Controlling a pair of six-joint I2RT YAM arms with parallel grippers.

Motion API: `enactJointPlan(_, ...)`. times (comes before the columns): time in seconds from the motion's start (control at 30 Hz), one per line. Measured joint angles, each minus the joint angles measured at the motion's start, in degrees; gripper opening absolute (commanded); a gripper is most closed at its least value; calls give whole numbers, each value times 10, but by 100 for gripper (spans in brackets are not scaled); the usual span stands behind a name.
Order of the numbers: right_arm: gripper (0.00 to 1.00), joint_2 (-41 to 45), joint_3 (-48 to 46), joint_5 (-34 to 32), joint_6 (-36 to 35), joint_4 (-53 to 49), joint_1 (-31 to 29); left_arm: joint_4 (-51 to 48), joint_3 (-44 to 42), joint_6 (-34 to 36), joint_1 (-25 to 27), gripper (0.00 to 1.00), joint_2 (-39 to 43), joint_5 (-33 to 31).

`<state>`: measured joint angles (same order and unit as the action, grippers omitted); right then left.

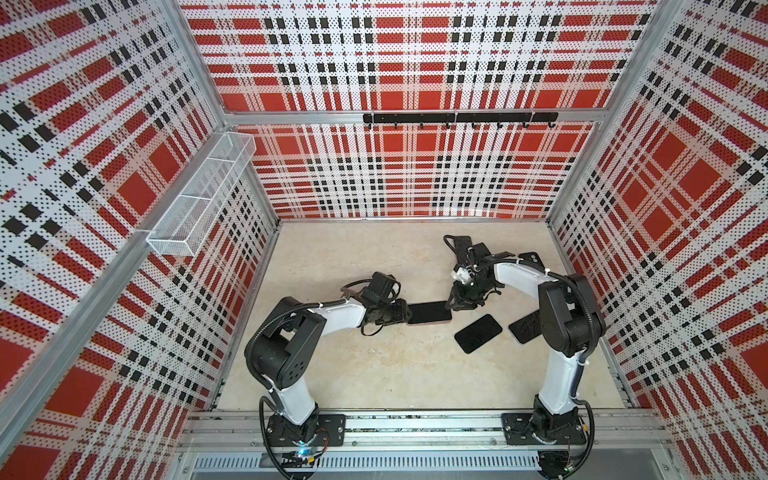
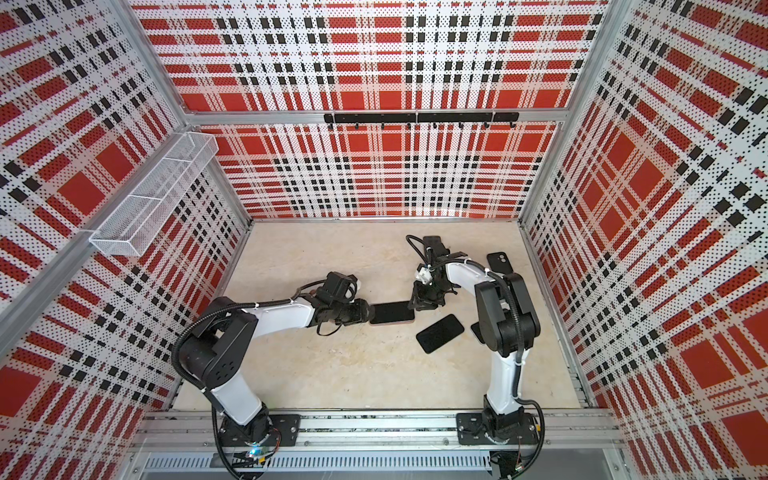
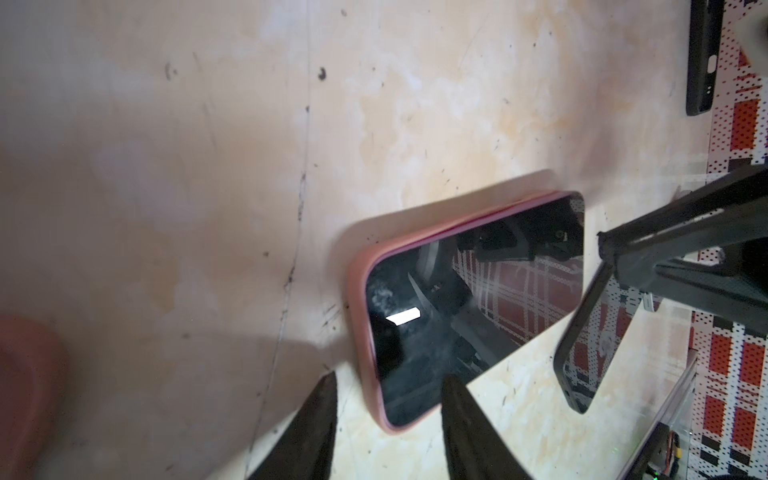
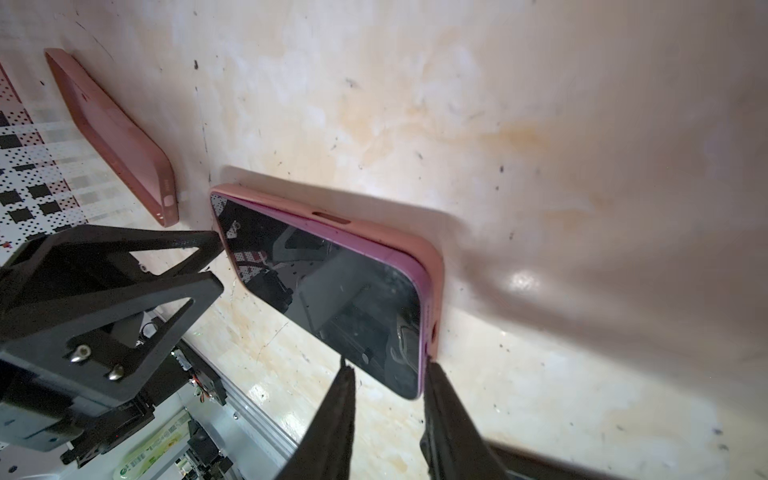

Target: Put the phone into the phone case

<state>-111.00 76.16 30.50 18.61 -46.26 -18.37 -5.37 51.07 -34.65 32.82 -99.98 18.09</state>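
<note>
The phone (image 1: 429, 311) lies screen up in a pink phone case (image 3: 358, 316) at mid-table, seen in both top views (image 2: 392, 312). In the right wrist view its purple rim (image 4: 409, 266) shows above the case wall (image 4: 435, 270) along one long side and the end. My left gripper (image 1: 405, 312) is open at the phone's left end, and one corner of the case sits between its fingertips (image 3: 390, 378). At the opposite end my right gripper (image 1: 453, 301) is open, straddling a corner (image 4: 388, 368), with one finger (image 4: 432, 374) against the case's edge.
A black phone (image 1: 478, 333) lies just right of the cased one. Another dark slab (image 1: 524, 327) is partly under the right arm. A black case (image 1: 530, 258) rests near the right wall and a reddish-brown case (image 4: 112, 137) beyond the left gripper. A mesh basket (image 1: 199, 195) hangs on the left wall.
</note>
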Motion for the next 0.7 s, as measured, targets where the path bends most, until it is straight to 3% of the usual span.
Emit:
enactJointPlan(0.27,19,1,-21,-14,-5,-4,0,-29,30,25,2,42,-25,-10)
enactJointPlan(0.7,17,9,-61,4,6,25,-11,-75,80,71,0,35,-57,4)
